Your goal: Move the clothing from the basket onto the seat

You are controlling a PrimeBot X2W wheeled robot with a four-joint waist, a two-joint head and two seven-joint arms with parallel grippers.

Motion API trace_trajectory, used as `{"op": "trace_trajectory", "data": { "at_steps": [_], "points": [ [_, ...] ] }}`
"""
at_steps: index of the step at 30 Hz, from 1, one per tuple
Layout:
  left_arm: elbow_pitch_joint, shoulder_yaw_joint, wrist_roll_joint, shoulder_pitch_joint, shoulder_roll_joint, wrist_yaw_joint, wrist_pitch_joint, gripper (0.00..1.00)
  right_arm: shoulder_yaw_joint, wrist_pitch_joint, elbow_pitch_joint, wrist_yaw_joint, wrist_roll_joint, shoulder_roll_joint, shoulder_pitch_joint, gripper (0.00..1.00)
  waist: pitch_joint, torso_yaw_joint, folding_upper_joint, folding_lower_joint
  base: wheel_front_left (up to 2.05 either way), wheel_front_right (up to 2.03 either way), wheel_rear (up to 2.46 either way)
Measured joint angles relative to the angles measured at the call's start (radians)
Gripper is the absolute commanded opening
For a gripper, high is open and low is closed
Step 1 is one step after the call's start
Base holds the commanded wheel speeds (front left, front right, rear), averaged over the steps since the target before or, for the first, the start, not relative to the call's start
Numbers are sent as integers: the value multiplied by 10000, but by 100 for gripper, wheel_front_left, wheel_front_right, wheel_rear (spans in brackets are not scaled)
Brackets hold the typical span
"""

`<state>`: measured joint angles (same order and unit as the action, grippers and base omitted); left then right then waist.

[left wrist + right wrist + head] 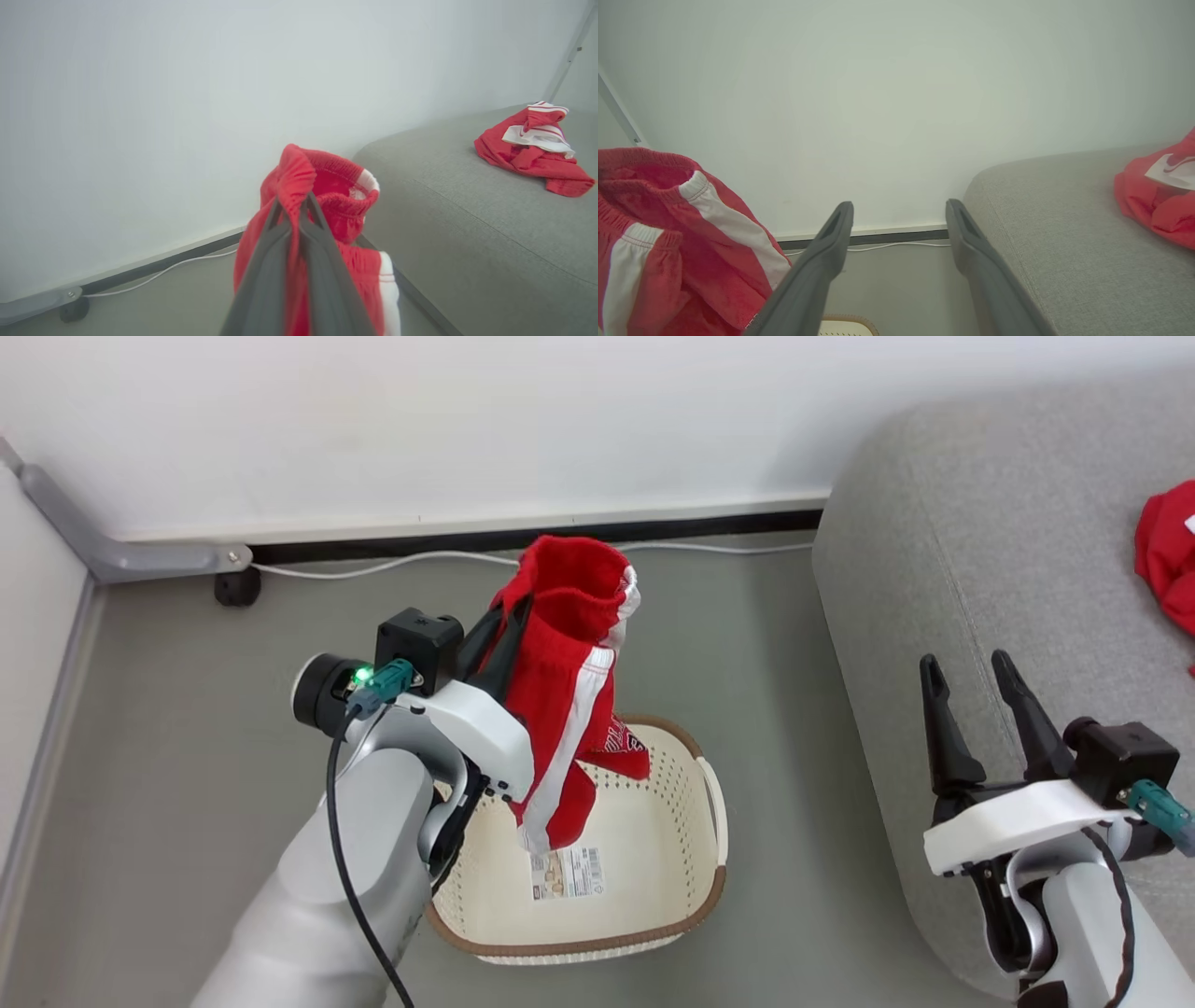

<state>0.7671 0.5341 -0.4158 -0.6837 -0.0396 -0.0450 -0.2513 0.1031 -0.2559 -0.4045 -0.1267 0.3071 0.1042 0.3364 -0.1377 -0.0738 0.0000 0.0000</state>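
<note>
My left gripper is shut on red shorts with white stripes, pinching the waistband between its fingers. The shorts hang above the cream basket, their lower end dangling inside it. The basket's bottom shows a label sticker. The grey seat stands at the right, with another red garment lying on it, also seen as a red and white heap. My right gripper is open over the seat's left edge, nothing between its fingers.
A white wall with a dark baseboard runs behind the basket. A white cable lies along it on the grey floor. A grey metal bracket and a black caster sit at the far left.
</note>
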Motion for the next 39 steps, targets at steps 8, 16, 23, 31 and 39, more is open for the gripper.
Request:
{"op": "trace_trajectory", "data": {
  "at_steps": [8, 16, 23, 31, 39],
  "points": [
    [-955, 0, 107, -537, -295, -169, 190, 0, -86, 0, -58, 0, -73, -121, -378, 100, 511, 205, 0, 0, 0, 0, 0],
    [-2096, -27, 119, -1361, -846, -169, 1014, 0, -98, 0, -188, 0, -75, -159, -437, 100, 552, 193, 0, 0, 0, 0, 0],
    [-2832, -107, 119, -1751, -1085, -155, 1522, 0, -36, 0, -249, 0, -73, -173, -439, 100, 510, 129, 0, 0, 0, 0, 0],
    [-3170, -81, 50, -1764, -1101, -138, 1718, 0, 548, 0, -142, 0, -12, -148, -397, 100, 410, 96, 0, 0, 0, 0, 0],
    [-3166, 31, 8, -1762, -1057, -90, 1705, 0, 3187, 0, 834, 0, 1032, 251, 533, 100, 266, 114, 0, 0, 0, 0, 0]
  ]
}}
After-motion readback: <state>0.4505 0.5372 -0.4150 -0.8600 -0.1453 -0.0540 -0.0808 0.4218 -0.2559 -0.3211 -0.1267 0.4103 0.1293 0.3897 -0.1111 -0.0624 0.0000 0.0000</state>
